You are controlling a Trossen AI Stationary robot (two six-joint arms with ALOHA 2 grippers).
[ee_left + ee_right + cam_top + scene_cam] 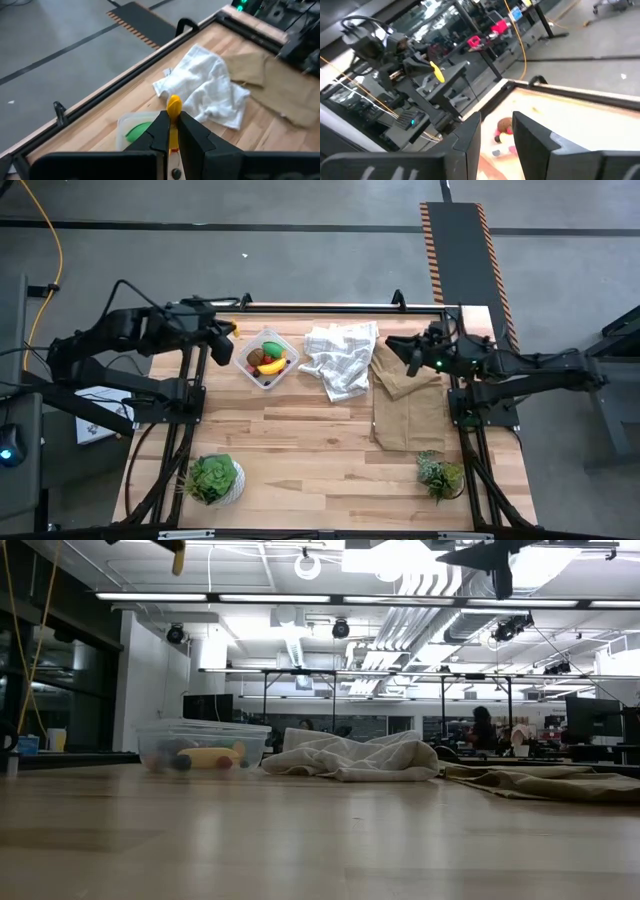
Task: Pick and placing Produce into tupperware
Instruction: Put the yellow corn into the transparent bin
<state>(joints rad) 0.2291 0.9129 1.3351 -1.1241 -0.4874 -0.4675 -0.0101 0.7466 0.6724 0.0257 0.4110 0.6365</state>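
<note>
The left gripper (173, 131) was up in the air, near the back left part of the table (320, 465). Its jaws were squeezed shut on a small yellow piece (173, 107), which stuck out past the tips of the fingers. In the high view the same yellow piece (234, 329) showed at the end of the left arm, just beside the clear box (266, 359) but not over it. In the left wrist view the clear box (131, 128) lay below the gripper, with something green (138, 132) in it.

The clear box sat on the wood near the back of the table. It already had toy food inside: a green one (271, 349), a yellow banana-like one (272, 366), a brown one and a red one. From the low view, the box (203, 745) stood flat on the table with a yellow piece (208, 757) lying in it.

A white checked cloth (340, 357) lay crumpled just to the right of the box. A tan cloth (408, 395) lay flat next to that.

The right gripper (497, 131) hung over the back right part of the table, near the tan cloth. Its jaws stood a bit apart and held nothing.

Two small potted plants (213, 478) (440, 475) stood at the front of the table, one on each side.
</note>
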